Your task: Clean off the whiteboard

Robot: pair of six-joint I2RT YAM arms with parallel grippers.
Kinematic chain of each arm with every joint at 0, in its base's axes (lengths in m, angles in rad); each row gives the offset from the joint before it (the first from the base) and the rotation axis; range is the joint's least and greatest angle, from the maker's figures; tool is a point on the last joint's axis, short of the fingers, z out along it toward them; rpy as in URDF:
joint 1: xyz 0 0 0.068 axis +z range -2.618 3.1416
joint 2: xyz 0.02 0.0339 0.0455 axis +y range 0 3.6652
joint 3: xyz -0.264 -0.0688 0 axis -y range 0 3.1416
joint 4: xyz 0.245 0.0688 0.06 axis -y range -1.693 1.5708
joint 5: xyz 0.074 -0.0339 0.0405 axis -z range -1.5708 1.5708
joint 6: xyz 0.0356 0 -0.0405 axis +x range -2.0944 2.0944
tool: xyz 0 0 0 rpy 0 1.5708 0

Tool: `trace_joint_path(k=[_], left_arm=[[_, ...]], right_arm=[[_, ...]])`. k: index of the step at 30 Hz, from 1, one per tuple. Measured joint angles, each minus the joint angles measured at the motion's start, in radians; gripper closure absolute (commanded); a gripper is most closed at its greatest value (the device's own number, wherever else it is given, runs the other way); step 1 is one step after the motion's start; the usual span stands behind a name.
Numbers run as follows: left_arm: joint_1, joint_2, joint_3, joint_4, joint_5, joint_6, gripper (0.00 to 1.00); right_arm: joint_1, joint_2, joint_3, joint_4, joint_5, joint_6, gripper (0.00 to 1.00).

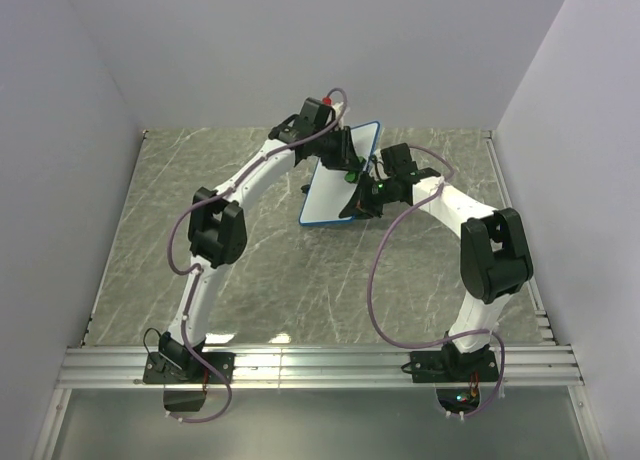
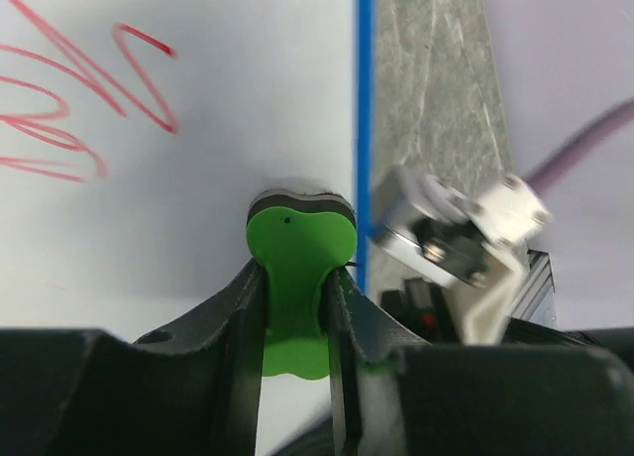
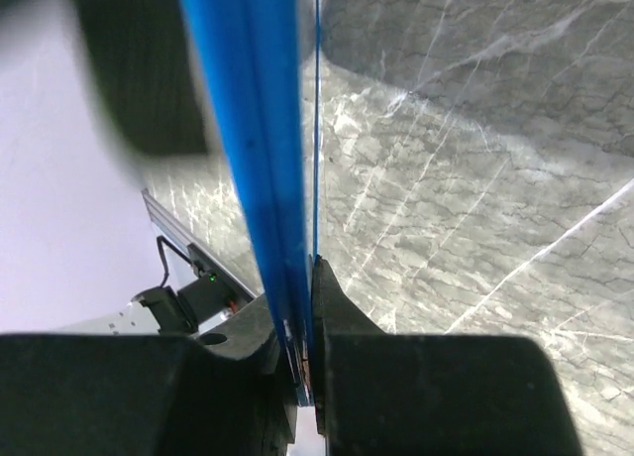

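Pinching fingers of both arms meet at the whiteboard.
Left fingers (image 2: 236, 312) squeeze a green eraser (image 2: 297, 263) between them, its dark pad flat against the face of the whiteboard (image 2: 238, 109), just inside the blue rim (image 2: 365, 129). Red scribbles (image 2: 84, 89) mark the face farther from that rim than the eraser. Right fingers (image 3: 335, 312) are clamped on the whiteboard's rim, one on each side of it. The whiteboard stands tilted on the grey marbled table (image 1: 250, 280), with the fingers of both arms at the same long side.
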Motion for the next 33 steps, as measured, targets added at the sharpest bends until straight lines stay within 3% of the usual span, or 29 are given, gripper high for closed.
trace_joint_path(k=[11,18,29,33], left_arm=[[0.159,0.115,0.039,-0.021,0.013,0.041,1.0],[0.195,0.153,0.015,-0.019,0.01,0.045,1.0],[0.151,-0.053,-0.293,0.07,-0.011,0.026,1.0],[0.097,-0.131,-0.33,0.09,0.004,0.008,1.0]], right_arm=[[0.102,-0.101,-0.023,-0.164,0.014,-0.027,1.0],[0.122,-0.137,-0.041,-0.227,0.015,-0.035,1.0],[0.116,-0.08,0.019,-0.215,0.021,-0.006,1.0],[0.108,-0.053,0.038,-0.184,0.026,0.014,1.0]])
